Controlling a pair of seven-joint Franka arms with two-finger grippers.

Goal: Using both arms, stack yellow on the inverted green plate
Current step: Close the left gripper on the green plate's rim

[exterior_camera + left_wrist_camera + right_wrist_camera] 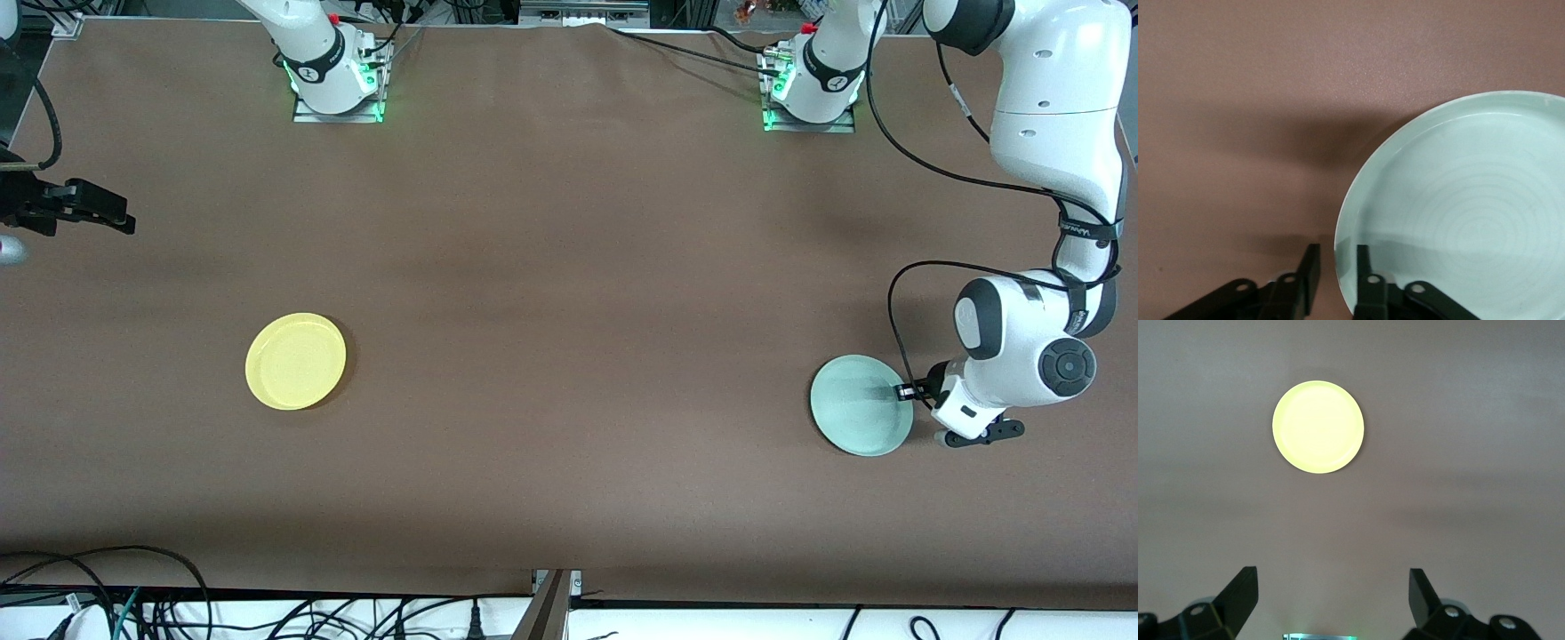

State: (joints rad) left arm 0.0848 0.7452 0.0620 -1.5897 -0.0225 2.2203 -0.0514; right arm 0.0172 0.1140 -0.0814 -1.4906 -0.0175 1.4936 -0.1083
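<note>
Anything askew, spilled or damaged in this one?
Nothing stands out. The green plate lies right way up at the left gripper, whose jaws straddle its rim. The yellow plate lies flat, apart.

Both arms: glossy white shells, dark grey joint bands and round grey end caps. Left arm (1049, 133): thick white links, black cable looped along it, strapped on with a black band bearing white lettering. Bases of both arms sit on metal plates, lit green at the edge, red button on top. Left gripper (909, 391): black, small white mark; fingers (1309, 273) flat black bars on pivoted links with silver screws. Right gripper (124, 220): black, angular; fingers (1241, 592) black, wedge-shaped, silver screws at the pivots.
</note>
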